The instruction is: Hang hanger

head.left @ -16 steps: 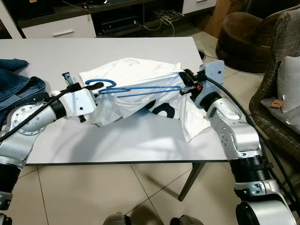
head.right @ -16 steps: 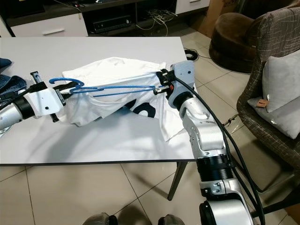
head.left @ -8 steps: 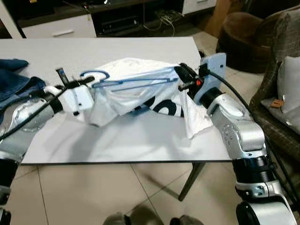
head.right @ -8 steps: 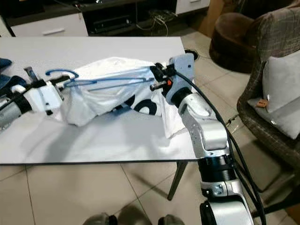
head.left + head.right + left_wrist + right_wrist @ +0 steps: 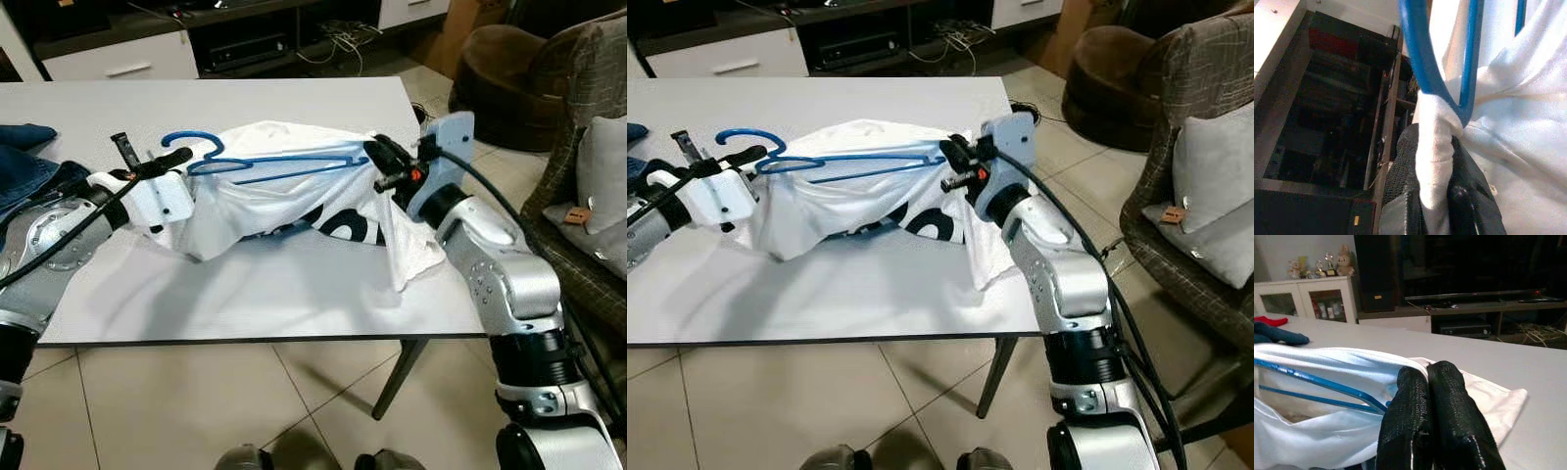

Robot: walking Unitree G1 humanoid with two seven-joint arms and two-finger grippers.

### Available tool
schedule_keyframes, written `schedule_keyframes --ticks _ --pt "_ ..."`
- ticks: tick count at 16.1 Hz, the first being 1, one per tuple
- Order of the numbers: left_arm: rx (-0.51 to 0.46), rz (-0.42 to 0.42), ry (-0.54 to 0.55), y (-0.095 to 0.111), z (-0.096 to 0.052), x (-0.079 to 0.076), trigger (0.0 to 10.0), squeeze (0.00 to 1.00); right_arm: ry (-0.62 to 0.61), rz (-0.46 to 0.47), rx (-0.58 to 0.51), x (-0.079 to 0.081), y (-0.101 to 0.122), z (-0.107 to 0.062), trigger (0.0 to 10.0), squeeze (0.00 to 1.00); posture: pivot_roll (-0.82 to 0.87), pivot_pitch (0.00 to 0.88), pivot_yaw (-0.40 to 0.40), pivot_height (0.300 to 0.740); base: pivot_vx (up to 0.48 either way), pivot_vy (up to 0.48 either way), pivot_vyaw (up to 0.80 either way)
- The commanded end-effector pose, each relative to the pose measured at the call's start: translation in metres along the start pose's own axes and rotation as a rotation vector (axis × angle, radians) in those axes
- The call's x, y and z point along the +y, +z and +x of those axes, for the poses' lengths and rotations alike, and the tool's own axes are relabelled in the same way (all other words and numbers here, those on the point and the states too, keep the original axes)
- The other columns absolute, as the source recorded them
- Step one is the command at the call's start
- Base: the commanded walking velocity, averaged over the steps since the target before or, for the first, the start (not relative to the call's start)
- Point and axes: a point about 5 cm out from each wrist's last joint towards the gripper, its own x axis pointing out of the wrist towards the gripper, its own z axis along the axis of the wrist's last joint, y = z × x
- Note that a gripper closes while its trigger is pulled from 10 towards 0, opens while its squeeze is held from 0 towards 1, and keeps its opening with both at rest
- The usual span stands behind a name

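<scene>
A blue hanger (image 5: 265,168) sits inside a white T-shirt (image 5: 294,206), its hook (image 5: 186,145) poking out of the collar. Both are held just above the white table (image 5: 245,284). My left gripper (image 5: 168,168) is at the collar end, shut on a roll of shirt fabric (image 5: 1432,156) right under the hanger's neck. At the other end, my right gripper (image 5: 378,163) is shut on the shirt's shoulder over the hanger's tip; its fingers (image 5: 1449,396) press together. The shirt's lower part drapes onto the table.
Blue jeans (image 5: 29,166) lie on the table's left side. Right of the table stand a checked armchair (image 5: 588,127) with a grey cushion and a brown pouf (image 5: 500,78). A low TV cabinet (image 5: 235,49) runs along the back. The table's near edge is close below.
Both grippers have lifted the hanger and shirt a little off the table. The hook end has gone up and to the left with my left gripper, and the shirt now hangs tauter.
</scene>
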Motion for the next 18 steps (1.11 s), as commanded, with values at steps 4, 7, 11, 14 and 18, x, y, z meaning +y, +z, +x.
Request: schedule_keyframes --ticks 4,7,11,14,18 --pt "0.124 0.068 0.031 -0.020 -0.008 0.008 9.9 0.00 -0.038 0.076 -0.091 -0.013 0.028 -0.006 10.0 0.09 -0.04 0.020 0.022 0.740 0.000 0.000 0.00" --pt "0.162 0.098 0.088 -0.024 -0.007 0.017 10.0 0.00 0.012 0.084 -0.059 -0.008 0.025 -0.010 10.0 0.08 -0.05 0.020 0.025 0.740 0.000 0.000 0.00" --pt "0.081 -0.085 0.229 -0.012 0.000 0.030 10.0 0.00 0.059 0.021 0.016 0.004 0.007 -0.014 10.0 0.08 -0.05 0.022 0.027 0.740 0.000 0.000 0.00" --pt "0.105 -0.026 0.187 -0.016 -0.001 0.024 10.0 0.00 0.042 0.017 0.001 0.002 0.012 -0.013 10.0 0.08 -0.05 0.022 0.027 0.740 0.000 0.000 0.00" --pt "0.166 0.077 0.152 -0.026 -0.008 0.020 10.0 0.00 0.028 0.046 -0.031 -0.004 0.023 -0.015 10.0 0.08 -0.05 0.018 0.027 0.740 0.000 0.000 0.00"
